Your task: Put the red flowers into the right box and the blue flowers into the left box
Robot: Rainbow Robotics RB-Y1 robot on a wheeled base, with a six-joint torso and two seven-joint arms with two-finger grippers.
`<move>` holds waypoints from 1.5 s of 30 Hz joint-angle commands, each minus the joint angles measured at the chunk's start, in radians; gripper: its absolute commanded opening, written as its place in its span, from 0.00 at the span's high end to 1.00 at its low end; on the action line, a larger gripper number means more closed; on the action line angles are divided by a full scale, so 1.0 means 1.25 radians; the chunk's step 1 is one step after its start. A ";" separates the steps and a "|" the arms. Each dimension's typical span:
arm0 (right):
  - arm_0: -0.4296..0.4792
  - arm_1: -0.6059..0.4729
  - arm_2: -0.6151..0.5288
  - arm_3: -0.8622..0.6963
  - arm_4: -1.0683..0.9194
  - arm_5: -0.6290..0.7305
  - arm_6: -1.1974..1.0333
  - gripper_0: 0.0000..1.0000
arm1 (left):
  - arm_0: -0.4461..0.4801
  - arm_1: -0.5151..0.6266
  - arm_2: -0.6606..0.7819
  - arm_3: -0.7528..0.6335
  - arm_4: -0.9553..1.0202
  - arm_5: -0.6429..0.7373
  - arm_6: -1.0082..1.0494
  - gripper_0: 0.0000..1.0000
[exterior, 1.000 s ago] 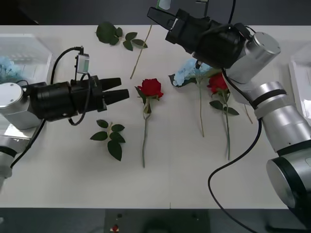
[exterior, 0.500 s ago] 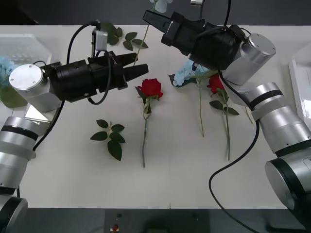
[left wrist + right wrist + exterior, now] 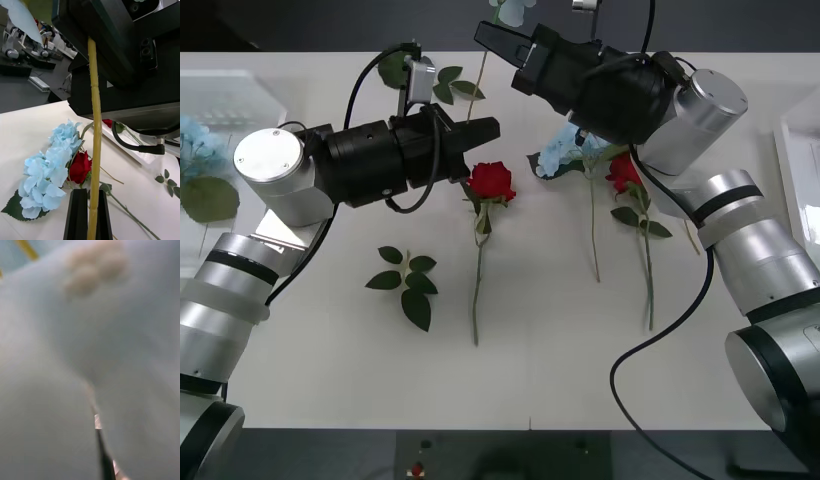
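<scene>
One blue flower (image 3: 202, 140) sits in the left box (image 3: 250, 95); two red flowers (image 3: 491, 181) wait on the worktop (image 3: 330, 370), both end effectors (image 3: 485, 130) clamped on a stem (image 3: 94, 123)

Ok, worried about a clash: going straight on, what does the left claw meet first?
The yellowish stem at the left claw, running up to the right claw; behind it, probably that claw's black body.

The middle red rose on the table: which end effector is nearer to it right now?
Left. The left end effector sits just above the rose's bloom, closed on a yellowish stem. The right end effector is farther back, near the table's far edge.
</scene>
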 commanded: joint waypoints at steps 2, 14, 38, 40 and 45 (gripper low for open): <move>-0.020 -0.011 -0.006 -0.014 -0.010 -0.004 0.027 1.00 | -0.016 0.003 0.011 -0.010 0.000 -0.002 0.017 1.00; -0.022 -0.059 -0.001 -0.016 0.032 0.000 0.027 0.10 | -0.019 0.010 0.016 -0.011 0.001 -0.002 0.061 1.00; -0.060 -0.351 0.146 -0.015 0.311 0.093 -0.093 0.01 | -0.017 0.147 0.485 -0.038 -0.473 0.401 0.488 1.00; -0.068 -0.387 0.181 -0.015 0.358 0.087 -0.145 0.01 | -0.017 0.162 0.513 -0.055 -0.548 0.398 0.487 1.00; -0.100 -0.434 0.195 0.039 0.522 0.133 -0.234 0.01 | -0.004 0.181 0.555 -0.119 -0.750 0.323 0.482 1.00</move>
